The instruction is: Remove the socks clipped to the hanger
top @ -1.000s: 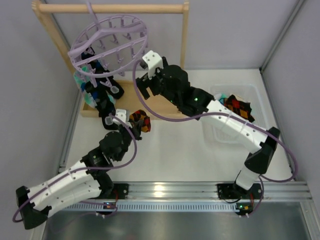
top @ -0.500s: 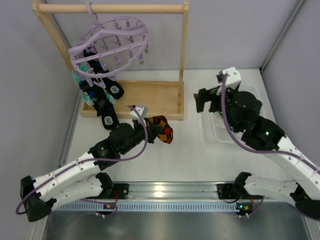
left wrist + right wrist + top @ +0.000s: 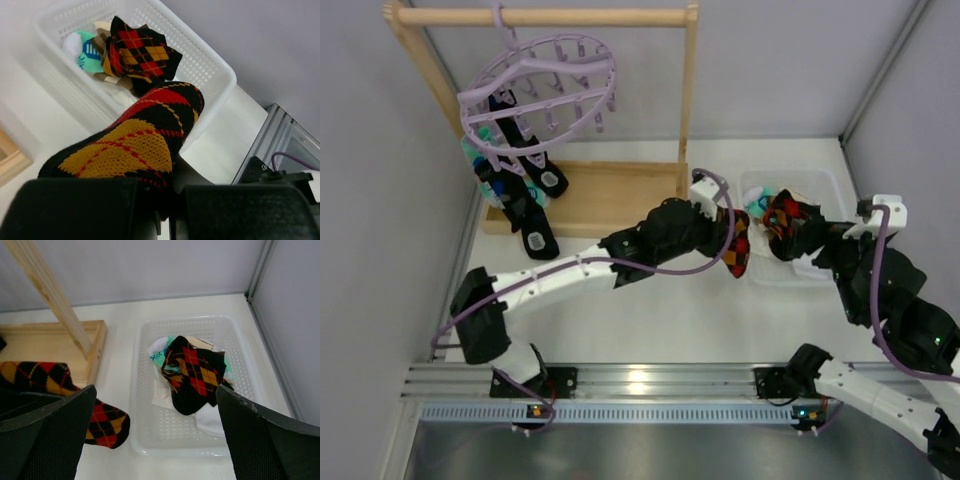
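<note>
Left wrist view: argyle sock carried to the basket.
Left gripper is clenched on one argyle sock; its free end hangs ahead of the jaws, just beside the near rim of the basket. For a clean drop, carry the jaws past that rim until the whole sock is above the mesh floor, then release; opening here risks a fall outside. Right gripper hovers spread wide above the basket, holding nothing. Count: two argyle, one held, second argyle sock in the basket; one teal sock beside it; clipped socks, number unclear, on the hanger, well apart from both grippers.
</note>
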You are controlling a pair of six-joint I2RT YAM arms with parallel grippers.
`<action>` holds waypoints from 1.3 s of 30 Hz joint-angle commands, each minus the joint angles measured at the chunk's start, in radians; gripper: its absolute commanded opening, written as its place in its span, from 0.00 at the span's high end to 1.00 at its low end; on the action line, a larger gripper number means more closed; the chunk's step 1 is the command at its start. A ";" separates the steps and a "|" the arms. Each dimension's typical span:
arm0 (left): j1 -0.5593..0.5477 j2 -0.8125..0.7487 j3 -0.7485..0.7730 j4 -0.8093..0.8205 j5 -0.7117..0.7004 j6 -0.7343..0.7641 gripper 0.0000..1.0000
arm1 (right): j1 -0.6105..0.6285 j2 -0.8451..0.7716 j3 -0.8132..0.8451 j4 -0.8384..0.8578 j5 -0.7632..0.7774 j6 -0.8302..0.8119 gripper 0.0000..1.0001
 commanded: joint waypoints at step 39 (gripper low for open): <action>-0.009 0.408 0.590 -0.058 -0.040 0.213 0.02 | -0.007 -0.157 0.054 -0.150 0.030 0.030 0.00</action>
